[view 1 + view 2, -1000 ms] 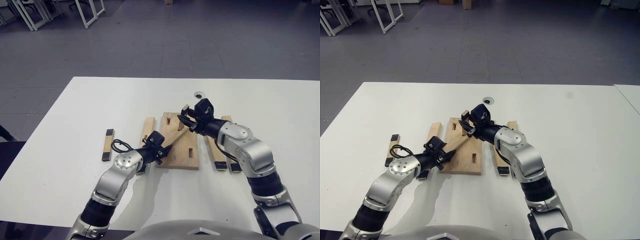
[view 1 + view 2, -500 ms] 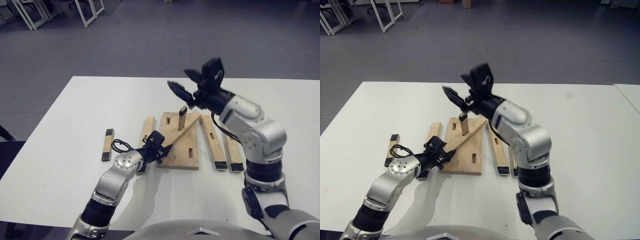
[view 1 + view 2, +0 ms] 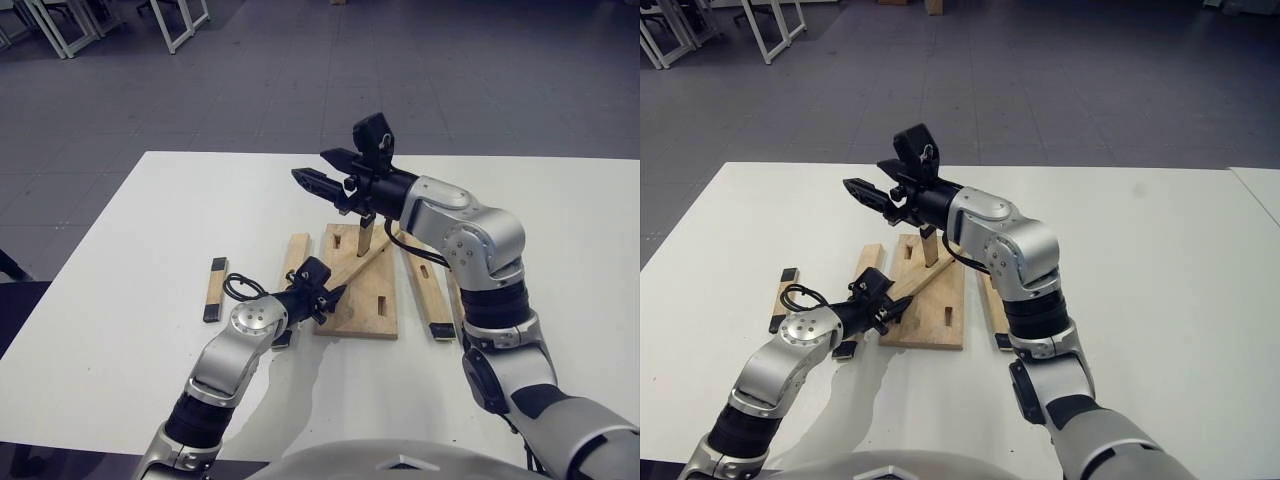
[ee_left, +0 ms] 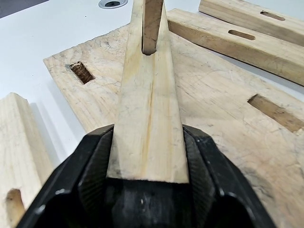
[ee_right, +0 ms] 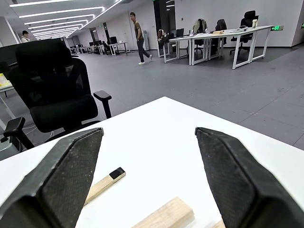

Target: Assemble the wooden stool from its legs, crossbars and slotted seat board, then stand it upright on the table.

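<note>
The slotted seat board (image 3: 378,312) lies flat mid-table. My left gripper (image 3: 322,298) is shut on the near end of a wooden leg (image 3: 362,266), which slants across the board. In the left wrist view that leg (image 4: 148,109) runs away from the fingers (image 4: 92,166), and a short black-tipped crossbar (image 3: 366,232) stands upright in its far slot (image 4: 152,23). My right gripper (image 3: 315,168) hangs open above the table, left of the upright crossbar and holding nothing; its fingers (image 5: 71,175) are spread wide.
Another leg (image 3: 295,255) lies left of the board, and two slotted legs (image 3: 420,285) lie to its right. A short black-ended crossbar (image 3: 215,288) rests farther left. A round hole (image 4: 113,4) in the table sits beyond the board. Bare table surrounds the parts.
My right gripper let go of the upright crossbar, rose and swung to the left, open. The crossbar stays standing in the leg's slot. My left gripper and its leg have not moved.
</note>
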Robot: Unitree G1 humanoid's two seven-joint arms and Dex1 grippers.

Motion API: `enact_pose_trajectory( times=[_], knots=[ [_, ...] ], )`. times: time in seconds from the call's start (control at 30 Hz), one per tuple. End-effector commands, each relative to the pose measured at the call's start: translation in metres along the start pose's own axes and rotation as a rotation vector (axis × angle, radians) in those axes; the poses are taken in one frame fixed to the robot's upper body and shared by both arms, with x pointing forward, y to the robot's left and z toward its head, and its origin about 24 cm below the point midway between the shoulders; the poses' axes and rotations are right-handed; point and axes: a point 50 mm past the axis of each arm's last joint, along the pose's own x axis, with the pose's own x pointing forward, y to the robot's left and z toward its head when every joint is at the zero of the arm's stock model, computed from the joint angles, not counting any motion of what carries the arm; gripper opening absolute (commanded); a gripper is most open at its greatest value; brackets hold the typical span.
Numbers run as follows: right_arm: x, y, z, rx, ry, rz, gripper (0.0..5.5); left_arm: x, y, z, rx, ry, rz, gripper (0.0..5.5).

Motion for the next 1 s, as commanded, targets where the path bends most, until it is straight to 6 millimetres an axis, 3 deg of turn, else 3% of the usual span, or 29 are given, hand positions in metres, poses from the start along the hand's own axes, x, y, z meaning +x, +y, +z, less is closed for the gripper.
enact_pose_trajectory(
  times=[0.03, 0.17, 0.27, 0.4, 0.47, 0.57, 0.63, 0.7, 0.8, 0.9, 1.0],
  knots=[
    [0.001, 0.002, 0.036, -0.03, -0.118, 0.004, 3.58, -0.001, 0.001, 0.006, 0.021, -0.012, 0.0, 2.04],
    [-0.005, 0.014, 0.092, -0.063, -0.302, 0.04, 3.58, -0.002, 0.0, 0.003, 0.018, -0.004, -0.001, 2.04],
    [-0.006, 0.014, 0.105, -0.093, -0.338, 0.038, 3.58, -0.001, -0.002, 0.003, 0.018, -0.004, -0.007, 2.04],
    [0.003, 0.009, 0.066, -0.076, -0.208, 0.045, 3.58, -0.001, -0.003, 0.002, 0.018, -0.001, -0.013, 2.04],
    [0.006, 0.006, 0.034, -0.054, -0.098, 0.047, 3.58, -0.001, -0.004, 0.002, 0.019, 0.0, -0.017, 2.04],
    [0.0, -0.024, -0.03, 0.029, 0.103, -0.06, 3.58, -0.002, -0.004, 0.002, 0.017, 0.001, -0.016, 2.04],
    [-0.005, -0.042, -0.05, 0.05, 0.158, -0.126, 3.58, -0.002, -0.004, 0.001, 0.015, 0.003, -0.017, 2.04],
    [-0.004, -0.05, -0.05, 0.06, 0.144, -0.141, 3.58, -0.002, -0.005, 0.001, 0.013, 0.004, -0.017, 2.04],
    [0.004, -0.05, -0.033, 0.091, 0.07, -0.121, 3.58, -0.001, -0.005, 0.001, 0.009, 0.003, -0.014, 2.04],
    [0.006, -0.04, -0.013, 0.118, -0.002, -0.09, 3.58, -0.001, -0.002, 0.002, 0.013, 0.003, -0.01, 2.04],
    [0.003, -0.027, -0.006, 0.148, -0.024, -0.051, 3.58, -0.001, 0.0, 0.001, 0.013, 0.005, -0.001, 2.04]
  ],
)
